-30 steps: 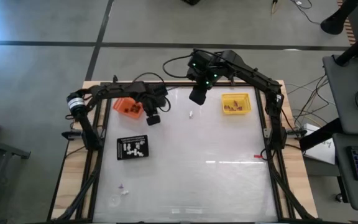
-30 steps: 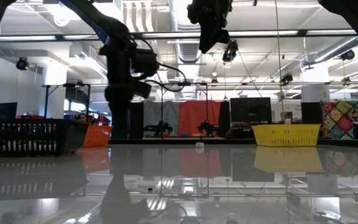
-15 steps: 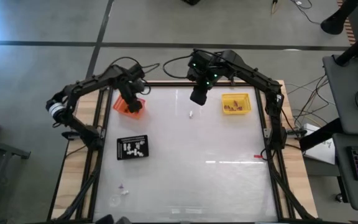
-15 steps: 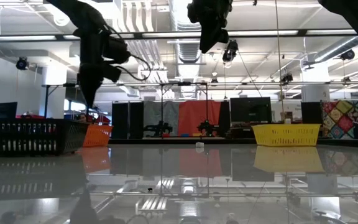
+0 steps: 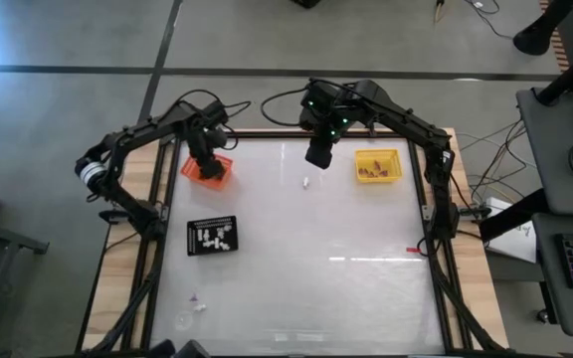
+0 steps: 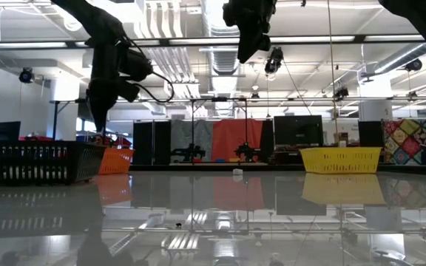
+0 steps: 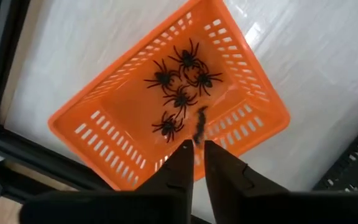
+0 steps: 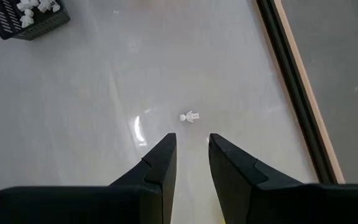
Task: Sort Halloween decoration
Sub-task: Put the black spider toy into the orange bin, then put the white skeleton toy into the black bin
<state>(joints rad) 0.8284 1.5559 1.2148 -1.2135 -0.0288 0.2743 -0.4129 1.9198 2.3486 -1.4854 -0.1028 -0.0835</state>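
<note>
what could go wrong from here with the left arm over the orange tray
The left gripper hangs over the orange tray, near one wall, with a black trinket just beyond its fingertips. That piece might bounce out or catch on the slotted wall. Coming lower, the fingers could nudge the light tray.

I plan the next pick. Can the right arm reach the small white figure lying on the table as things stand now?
Probably yes. The right claw hangs part open high above the white figure, and the table around it is bare. The left claw is away over the orange basket.
</note>
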